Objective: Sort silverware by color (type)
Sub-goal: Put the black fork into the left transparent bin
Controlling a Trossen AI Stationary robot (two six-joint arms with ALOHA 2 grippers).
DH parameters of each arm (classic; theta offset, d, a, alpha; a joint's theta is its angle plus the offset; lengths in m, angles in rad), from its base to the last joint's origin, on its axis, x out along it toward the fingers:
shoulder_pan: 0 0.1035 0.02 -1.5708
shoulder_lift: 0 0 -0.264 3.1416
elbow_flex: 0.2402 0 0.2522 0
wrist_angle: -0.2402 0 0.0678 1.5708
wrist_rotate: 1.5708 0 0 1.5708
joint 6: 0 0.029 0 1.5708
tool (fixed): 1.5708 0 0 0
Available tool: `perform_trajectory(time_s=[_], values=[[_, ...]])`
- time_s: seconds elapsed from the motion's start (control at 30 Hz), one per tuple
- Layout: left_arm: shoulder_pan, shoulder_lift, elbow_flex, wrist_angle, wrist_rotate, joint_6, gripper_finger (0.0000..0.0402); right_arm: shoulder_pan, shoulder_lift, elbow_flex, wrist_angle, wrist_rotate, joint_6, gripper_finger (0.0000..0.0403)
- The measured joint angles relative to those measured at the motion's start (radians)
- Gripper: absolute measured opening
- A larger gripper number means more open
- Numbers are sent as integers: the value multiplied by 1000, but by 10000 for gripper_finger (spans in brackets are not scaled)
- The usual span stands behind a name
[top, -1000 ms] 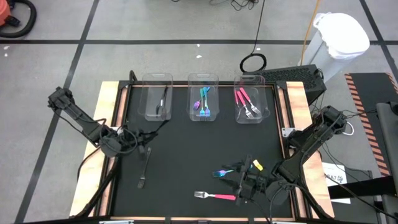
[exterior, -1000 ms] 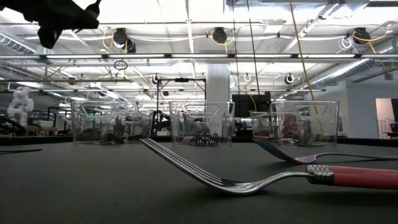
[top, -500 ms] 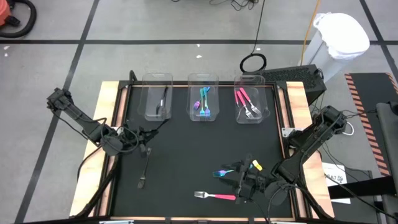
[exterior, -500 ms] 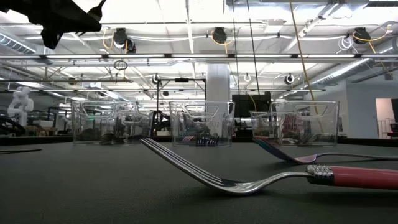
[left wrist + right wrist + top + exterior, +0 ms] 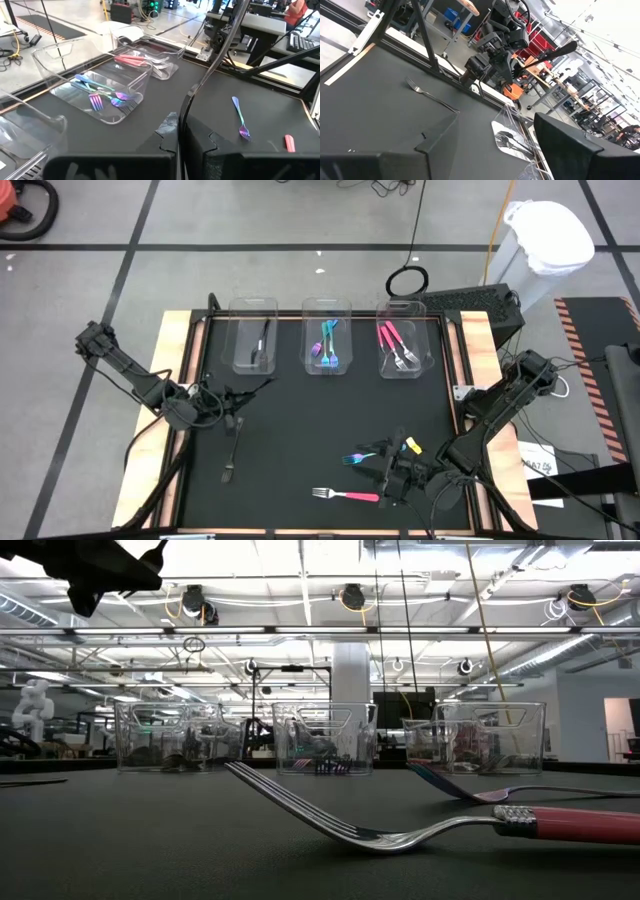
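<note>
Left end effector (image 5: 232,420) hangs by the tabletop's (image 5: 300,420) left edge, fingers pressed together, holding a dark fork (image 5: 230,455), above another dark fork. Right end effector (image 5: 392,475) sits spread near the front right corner, between a teal fork (image 5: 362,456) and a pink fork (image 5: 345,495).

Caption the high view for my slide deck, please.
Three clear bins hold sorted forks; three forks remain loose.

Two dark jointed arms, black cables, blocky claws

1. I can read no text, label, brand or number anywhere in my views.
2. A sheet of paper (image 5: 541,465) lies beside my right arm; its print is too small to read.
</note>
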Motion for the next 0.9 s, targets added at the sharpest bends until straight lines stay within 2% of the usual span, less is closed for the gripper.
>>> perform_trajectory(time_s=[0.2, 0.33, 0.53, 0.63, 0.77, 0.9], values=[[0, 5, 0, 4, 53, 0, 14, 0, 0, 0, 0, 0, 0, 251], [0, 4, 0, 8, 29, -23, 14, 0, 0, 0, -2, 0, 0, 251], [18, 4, 0, 6, -103, -214, 14, 0, 0, 0, -3, -2, -1, 251], [60, 2, 0, 6, -100, -369, 13, 0, 0, 0, -3, -3, -2, 251], [145, 2, 0, 2, -2, -514, 13, 0, 0, 0, -3, -3, -3, 251], [270, -1, 0, -7, 140, -523, 13, 0, 0, 0, -3, -4, -7, 251]])
